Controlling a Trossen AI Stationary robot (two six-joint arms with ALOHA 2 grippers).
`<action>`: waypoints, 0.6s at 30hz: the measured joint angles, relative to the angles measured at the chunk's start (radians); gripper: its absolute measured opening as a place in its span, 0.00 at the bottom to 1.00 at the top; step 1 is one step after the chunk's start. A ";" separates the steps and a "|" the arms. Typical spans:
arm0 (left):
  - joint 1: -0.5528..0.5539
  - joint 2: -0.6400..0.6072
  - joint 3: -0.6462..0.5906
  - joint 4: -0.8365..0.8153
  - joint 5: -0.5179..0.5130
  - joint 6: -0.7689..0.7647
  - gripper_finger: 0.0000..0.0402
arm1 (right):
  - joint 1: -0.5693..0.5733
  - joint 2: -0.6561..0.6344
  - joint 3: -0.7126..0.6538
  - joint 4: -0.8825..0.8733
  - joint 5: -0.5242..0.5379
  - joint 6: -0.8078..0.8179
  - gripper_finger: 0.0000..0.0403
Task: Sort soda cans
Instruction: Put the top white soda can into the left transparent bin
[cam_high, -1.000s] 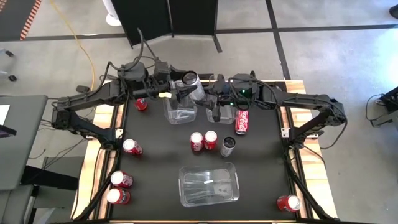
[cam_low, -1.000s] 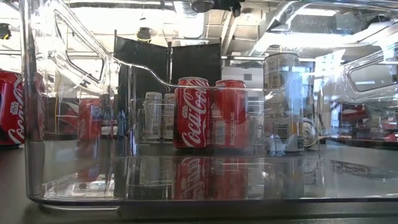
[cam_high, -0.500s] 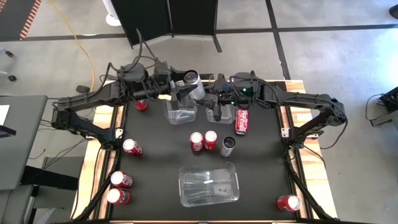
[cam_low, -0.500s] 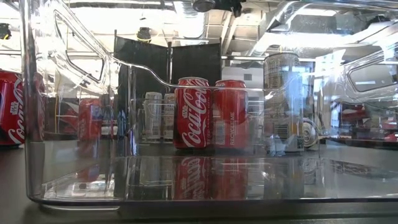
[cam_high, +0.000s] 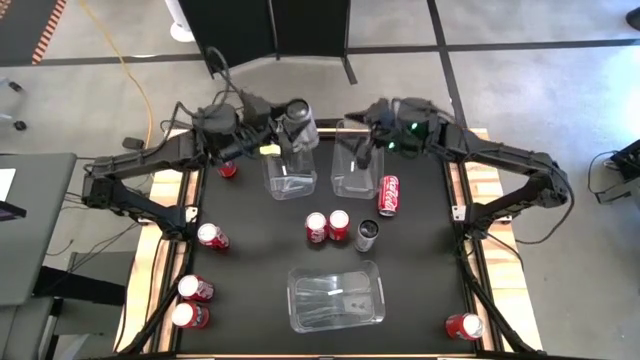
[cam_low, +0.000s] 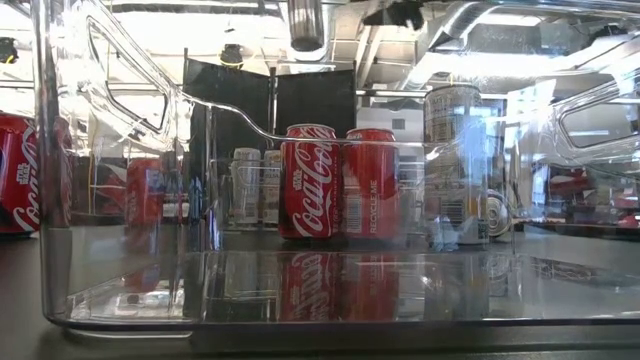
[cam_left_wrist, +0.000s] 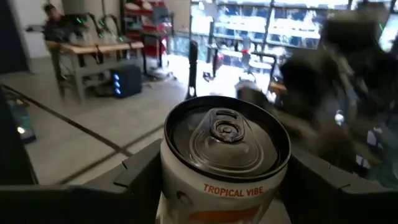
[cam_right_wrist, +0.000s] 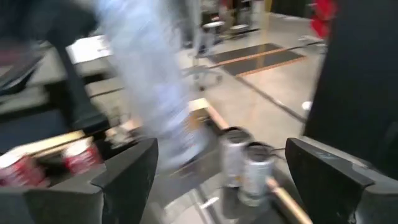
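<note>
Bin (cam_high: 337, 296), clear, sits nearest on the table (cam_high: 250, 280); red cans stand at the left edge (cam_high: 195, 289) and the right corner (cam_high: 463, 326). Mid-table, two red cans (cam_high: 327, 226) stand touching, with a silver can (cam_high: 367, 235) just beside them. Farther back, one red can (cam_high: 388, 195) lies on its side near two clear bins (cam_high: 352, 180). Above the left one, the left gripper (cam_high: 290, 128) grips a silver can (cam_left_wrist: 225, 155). Right gripper (cam_high: 362, 150) hangs above the other bin, fingers (cam_right_wrist: 127, 180) spread wide, holding nothing.
</note>
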 joint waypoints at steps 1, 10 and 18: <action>0.000 0.000 -0.028 0.015 0.001 -0.012 0.62 | -0.015 -0.009 0.000 -0.007 0.005 0.000 0.90; 0.040 -0.003 -0.431 0.345 -0.035 -0.102 0.62 | -0.094 -0.050 0.000 -0.090 0.004 0.007 0.88; 0.126 0.002 -0.743 0.658 -0.052 -0.170 0.62 | -0.096 -0.049 0.000 -0.121 0.001 0.014 0.88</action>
